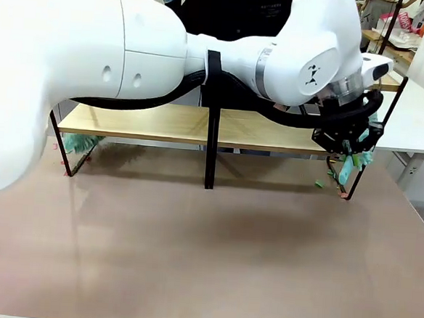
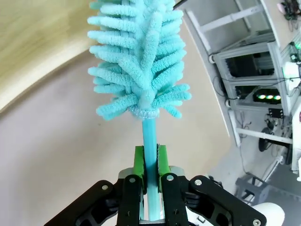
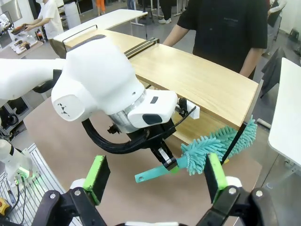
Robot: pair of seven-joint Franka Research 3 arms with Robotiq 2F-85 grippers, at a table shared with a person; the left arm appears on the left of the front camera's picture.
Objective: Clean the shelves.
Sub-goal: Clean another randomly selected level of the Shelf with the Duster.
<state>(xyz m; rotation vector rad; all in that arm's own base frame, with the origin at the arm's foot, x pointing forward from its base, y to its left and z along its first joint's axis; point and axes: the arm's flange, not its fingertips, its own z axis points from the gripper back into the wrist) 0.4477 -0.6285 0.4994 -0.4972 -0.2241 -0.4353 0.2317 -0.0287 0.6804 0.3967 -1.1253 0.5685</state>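
From the front, we reach our left arm across the table to the right end of the shelves point(image 1: 163, 123), whose light-wood boards span the far side from about 9 o'clock to 3 o'clock. The left gripper point(image 1: 351, 150) hangs at 3 o'clock by the black end post, pinching a teal duster point(image 1: 353, 165) whose fluff shows just below the lower board. A green scrap point(image 1: 319, 184) lies on the brown table point(image 1: 205, 260) nearby. Our judgement: the stroke goes best along the board's length, head flat to the wood, wrist low enough to clear the upper tier.

In the left wrist view, the green pads point(image 2: 138, 162) press together on the duster's thin stem point(image 2: 149, 141), just below the chenille head point(image 2: 138, 61), which points to 12 o'clock. The board's edge curves through 10 o'clock. The grip sits close under the head, so we judge firm control, but little reach.

In the right wrist view, our right gripper point(image 3: 155, 176) stands spread and empty, low at 6 o'clock, well apart from the work. The duster head point(image 3: 211, 146) pokes past the black frame post point(image 3: 237, 136) at 4 o'clock, under the board. A person point(image 3: 221, 28) stands at 1 o'clock behind the shelves. Room is tight: the post and board edge hem the head, while open table lies toward 7 o'clock.
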